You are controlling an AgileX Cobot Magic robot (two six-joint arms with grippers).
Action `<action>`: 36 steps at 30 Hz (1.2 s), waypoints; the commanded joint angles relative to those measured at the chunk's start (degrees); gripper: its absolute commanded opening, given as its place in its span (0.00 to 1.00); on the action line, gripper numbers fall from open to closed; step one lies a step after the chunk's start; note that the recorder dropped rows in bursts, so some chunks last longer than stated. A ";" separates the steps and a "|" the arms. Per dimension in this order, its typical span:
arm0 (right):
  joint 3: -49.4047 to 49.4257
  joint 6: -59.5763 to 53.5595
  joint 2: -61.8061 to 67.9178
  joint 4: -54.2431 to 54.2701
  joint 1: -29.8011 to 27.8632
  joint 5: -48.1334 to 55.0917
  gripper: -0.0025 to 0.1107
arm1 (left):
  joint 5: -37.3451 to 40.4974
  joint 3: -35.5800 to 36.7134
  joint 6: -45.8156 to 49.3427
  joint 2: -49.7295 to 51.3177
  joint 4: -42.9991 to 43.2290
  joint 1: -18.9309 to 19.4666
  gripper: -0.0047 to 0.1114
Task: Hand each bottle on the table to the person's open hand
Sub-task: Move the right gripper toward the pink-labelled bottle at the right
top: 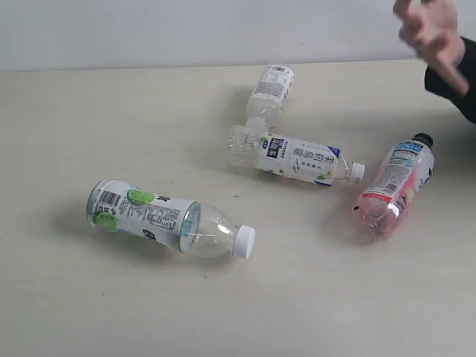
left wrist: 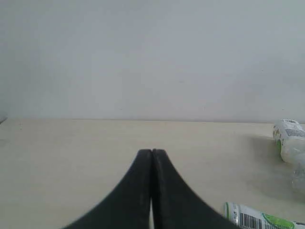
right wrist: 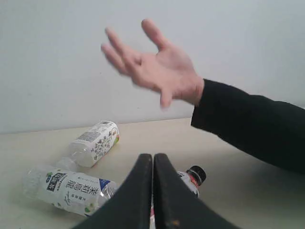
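progress 0 of 4 | my left tool (left wrist: 151, 152) and right tool (right wrist: 153, 156) clenched, empty | 4 bottles (top: 297, 160) lie on bench (top: 67, 312) | hand (top: 430, 33) open at 1 o'clock

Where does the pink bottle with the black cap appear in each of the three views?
Exterior view: the pink bottle lies on its side at the right, below the person's hand.
Left wrist view: not in it.
Right wrist view: only its black cap end shows, behind the right gripper.
Shared landmark: the hand, in exterior and right wrist views.
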 commanded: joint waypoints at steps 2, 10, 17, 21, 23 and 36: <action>0.25 -0.64 -0.36 0.00 -0.31 -2.97 0.03 | -0.40 -0.03 0.04 -0.39 -0.15 -0.14 0.04; 0.25 -0.77 -0.36 0.00 -0.31 -7.94 0.03 | -0.40 -0.03 0.04 -0.39 -0.15 -0.14 0.04; 0.25 -0.77 -0.36 0.00 -0.31 -13.88 0.03 | -0.40 -0.03 0.04 -0.39 -0.15 -0.14 0.04; 0.25 -0.77 -0.36 0.00 -0.31 -14.04 0.03 | -0.40 -0.03 0.04 -0.39 -0.15 -0.14 0.04; 0.25 -0.39 -0.36 0.00 -0.31 -14.01 0.03 | -0.40 -0.03 0.04 -0.39 -0.15 -0.14 0.04; -6.18 13.29 1.41 14.49 -0.31 -21.62 0.03 | -0.40 -0.03 0.04 -0.39 -0.15 -0.14 0.04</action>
